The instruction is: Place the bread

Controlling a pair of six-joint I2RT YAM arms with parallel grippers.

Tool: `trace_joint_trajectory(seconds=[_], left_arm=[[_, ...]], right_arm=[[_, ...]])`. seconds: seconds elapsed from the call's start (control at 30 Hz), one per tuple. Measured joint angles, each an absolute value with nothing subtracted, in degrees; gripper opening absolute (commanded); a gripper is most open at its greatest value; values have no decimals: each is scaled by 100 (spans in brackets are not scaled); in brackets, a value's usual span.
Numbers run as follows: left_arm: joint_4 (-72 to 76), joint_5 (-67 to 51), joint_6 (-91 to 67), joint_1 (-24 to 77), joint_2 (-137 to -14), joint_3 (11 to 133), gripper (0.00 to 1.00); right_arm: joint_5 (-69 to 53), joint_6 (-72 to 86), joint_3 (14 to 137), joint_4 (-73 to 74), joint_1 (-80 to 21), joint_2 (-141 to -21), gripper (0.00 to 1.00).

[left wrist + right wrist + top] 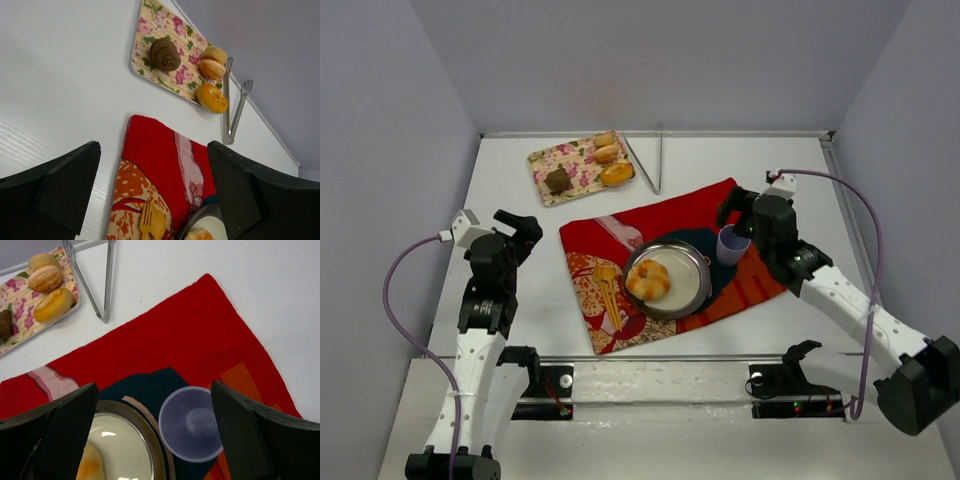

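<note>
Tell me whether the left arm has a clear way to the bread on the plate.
Probably yes. The left gripper is open and empty beside the cloth, and the bread lies uncovered on the plate, with only a flat yellow fork and spoon on the cloth between them.

We see bright, even light from above; shadows on the tabletop (720, 160) are soft, the plate (107, 434) shows small glare.

Near the far left corner of the white table (770, 170), a flowered rectangular tray (575, 160) carries a dark brown round piece (558, 180) and three golden-orange rolls (617, 174). Metal tongs (659, 160) lie just beside it. A red patterned cloth (690, 205) bears a round metal plate (685, 278), a pale purple cup (731, 245) and yellow cutlery (608, 285).
</note>
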State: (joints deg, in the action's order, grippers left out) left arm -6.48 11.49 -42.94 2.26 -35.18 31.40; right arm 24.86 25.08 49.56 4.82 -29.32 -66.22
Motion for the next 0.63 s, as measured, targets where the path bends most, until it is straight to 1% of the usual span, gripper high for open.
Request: trace_joint_trajectory(seconds=[0.1,0.27,0.63], left_arm=[[-644,1118,-4287,226,-3489,3140,99],[-637,1098,-4287,226,-3409,3140,99],[-628,1094,-4285,226,-3391,3140,99]], right_arm=[[2480,2814,4508,770,-2932,-5806,100],[2416,3138,4244,1118,-2932,-5094,100],[2410,3454,4217,1516,-2932,-4882,100]])
